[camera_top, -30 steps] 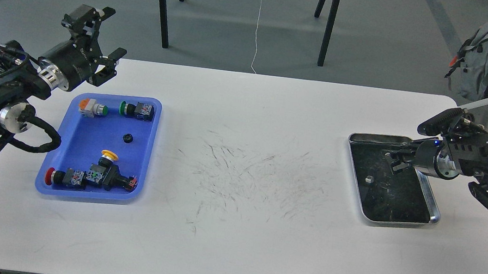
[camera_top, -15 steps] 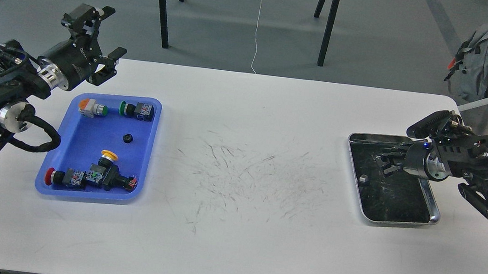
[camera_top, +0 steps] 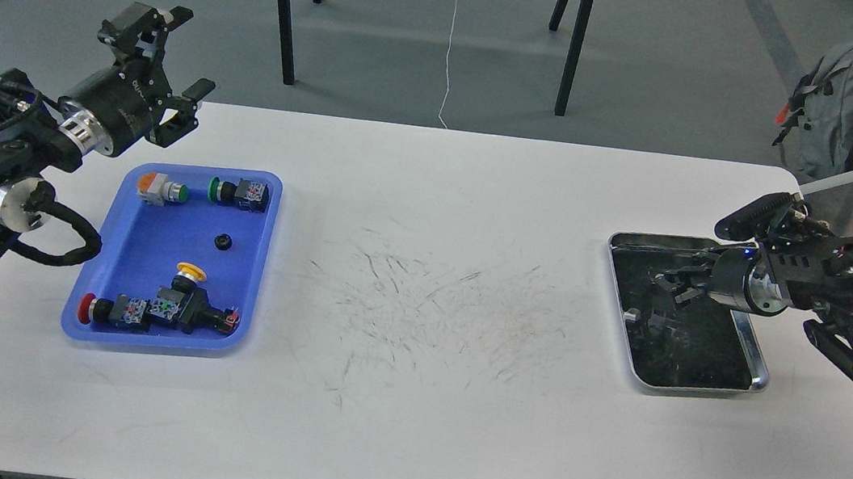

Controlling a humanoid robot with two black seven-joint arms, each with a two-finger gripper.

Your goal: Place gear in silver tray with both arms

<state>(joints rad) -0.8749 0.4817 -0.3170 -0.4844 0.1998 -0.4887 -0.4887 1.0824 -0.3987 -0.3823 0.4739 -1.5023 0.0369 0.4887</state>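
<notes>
The right gripper (camera_top: pixel 673 282) is held low over the far half of the silver tray (camera_top: pixel 751 377); it is seen dark against the tray's dark bottom, so whether its fingers are apart or together cannot be told. A small grey reflection of the gripper shows on the tray bottom near the left rim. The tray itself is set on the right side of the white table (camera_top: pixel 419 434), just short of the right edge.

The left gripper (camera_top: pixel 179 63) is raised above the table's far left corner, its two fingers spread wide with nothing between them. Just below it a blue plastic tray (camera_top: pixel 250 283) is placed, in which several push-button switches (camera_top: pixel 157 311) and a small black ring-like part (camera_top: pixel 223 242) are kept.

The table top is marked at its middle by a patch of dark scratches (camera_top: pixel 435 298). Beyond the table a grey floor (camera_top: pixel 659 65) is seen, crossed by black stand legs (camera_top: pixel 284 10) and a white cord (camera_top: pixel 451 39). At the far right a grey backpack (camera_top: pixel 834 102) is hung on a chair.
</notes>
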